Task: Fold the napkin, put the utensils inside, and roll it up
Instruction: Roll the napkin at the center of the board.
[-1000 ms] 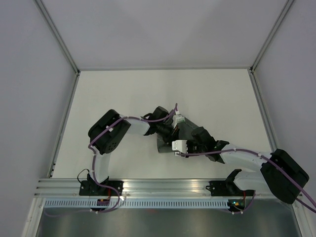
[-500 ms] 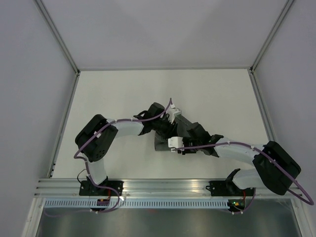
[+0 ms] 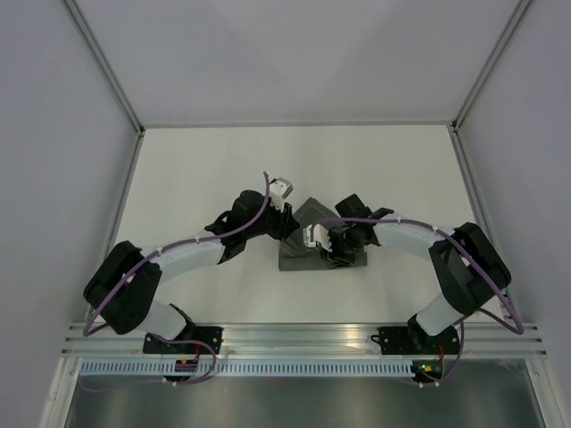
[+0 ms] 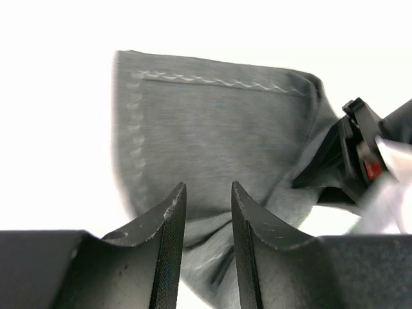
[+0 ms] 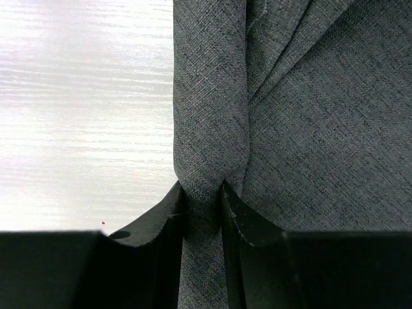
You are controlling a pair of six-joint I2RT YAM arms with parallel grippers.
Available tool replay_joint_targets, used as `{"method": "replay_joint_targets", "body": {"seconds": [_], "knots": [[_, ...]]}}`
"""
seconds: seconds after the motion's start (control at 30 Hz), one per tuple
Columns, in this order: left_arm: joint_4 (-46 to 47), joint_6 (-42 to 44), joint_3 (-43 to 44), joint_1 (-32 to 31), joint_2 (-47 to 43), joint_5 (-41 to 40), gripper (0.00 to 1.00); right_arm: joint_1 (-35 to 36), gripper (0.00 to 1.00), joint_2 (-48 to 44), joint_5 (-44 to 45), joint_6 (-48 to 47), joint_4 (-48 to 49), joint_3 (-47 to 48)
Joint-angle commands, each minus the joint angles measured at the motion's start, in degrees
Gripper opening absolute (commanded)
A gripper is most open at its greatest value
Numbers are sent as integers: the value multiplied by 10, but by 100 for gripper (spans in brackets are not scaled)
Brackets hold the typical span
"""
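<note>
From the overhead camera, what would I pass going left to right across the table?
left arm → napkin → right arm

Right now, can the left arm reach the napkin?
Probably yes. The left gripper is open just in front of the napkin, with nothing between them. The right gripper pinches a fold off to one side.

White table (image 3: pixel 205 169) in bright light, plain grey walls (image 3: pixel 268 53) stand behind and beside the table, silver metal rail (image 3: pixel 303 334) along the table's near edge
</note>
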Motion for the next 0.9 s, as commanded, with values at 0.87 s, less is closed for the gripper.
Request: {"method": "replay_joint_targets", "body": {"seconds": [0.87], "knots": [[67,298,-65,-264,-36,-216,44,-102,25,279,-112,-85,-311,200]]}}
